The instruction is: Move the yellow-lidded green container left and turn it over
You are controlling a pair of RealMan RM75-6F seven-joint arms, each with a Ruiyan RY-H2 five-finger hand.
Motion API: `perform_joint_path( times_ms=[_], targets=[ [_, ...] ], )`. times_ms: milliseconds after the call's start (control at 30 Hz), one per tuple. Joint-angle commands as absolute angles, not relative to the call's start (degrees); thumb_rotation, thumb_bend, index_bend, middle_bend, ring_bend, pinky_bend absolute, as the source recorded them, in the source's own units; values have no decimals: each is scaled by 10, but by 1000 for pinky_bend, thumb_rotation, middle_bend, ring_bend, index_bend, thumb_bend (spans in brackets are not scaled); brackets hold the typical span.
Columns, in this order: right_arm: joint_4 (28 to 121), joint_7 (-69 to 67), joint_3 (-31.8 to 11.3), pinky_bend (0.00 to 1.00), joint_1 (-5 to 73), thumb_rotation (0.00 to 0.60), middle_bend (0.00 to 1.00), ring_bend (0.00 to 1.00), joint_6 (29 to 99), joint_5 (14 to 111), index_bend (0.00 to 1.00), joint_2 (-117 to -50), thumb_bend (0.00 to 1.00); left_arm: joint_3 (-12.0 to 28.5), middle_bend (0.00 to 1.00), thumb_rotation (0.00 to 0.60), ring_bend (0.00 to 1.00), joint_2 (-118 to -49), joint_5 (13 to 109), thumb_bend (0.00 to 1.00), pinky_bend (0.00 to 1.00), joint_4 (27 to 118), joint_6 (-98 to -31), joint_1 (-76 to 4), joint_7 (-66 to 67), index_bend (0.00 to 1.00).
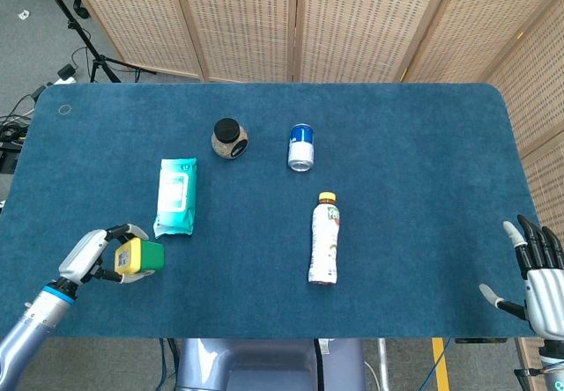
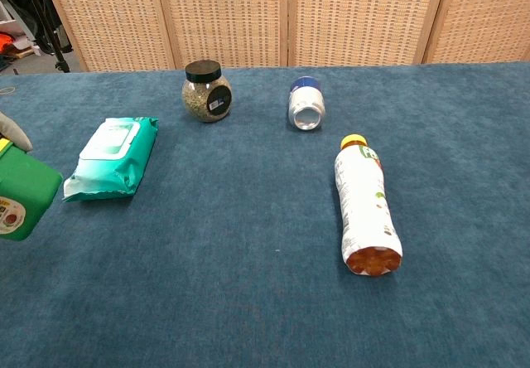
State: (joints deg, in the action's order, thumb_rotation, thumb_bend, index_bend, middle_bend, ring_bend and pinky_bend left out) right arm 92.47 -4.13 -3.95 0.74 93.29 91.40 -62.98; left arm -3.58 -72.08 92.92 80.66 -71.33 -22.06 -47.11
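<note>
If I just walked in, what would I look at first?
Probably the robot hand at the near left corner of the blue table, holding a green container with a yellow lid. Next you'd spot the drink bottle lying on its side near the middle, and the teal pack of wipes lying flat just beyond the container.
</note>
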Motion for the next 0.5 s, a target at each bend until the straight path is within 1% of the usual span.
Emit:
perform_joint_path(
  times_ms=[33,133,267,367,500],
  targets=[
    [924,-41,-39,0,8,600,0,0,933,914,19,-630,0,-43,542,600,476,-857,1009,0,449,592,-835,-203,-669,508],
    [924,-41,-40,0,8,600,0,0,932,913,19,-630,0,-46,543,600,476,-900,1008,0,449,522,-855,-196,-714,513],
    [924,-43,-40,0,8,600,0,0,932,914,19,-629,0,-60,543,600,476,-938,1011,0,449,439,-863,-192,-768,513],
    [924,-44,-41,0,7,600,0,0,934,913,19,-629,0,-68,543,600,475,-959,1009,0,449,390,-860,-190,-800,513],
    [925,-42,-40,0,8,600,0,0,932,912,19,-630,0,-75,543,600,474,-973,1006,0,449,356,-847,-191,-807,513]
  ],
)
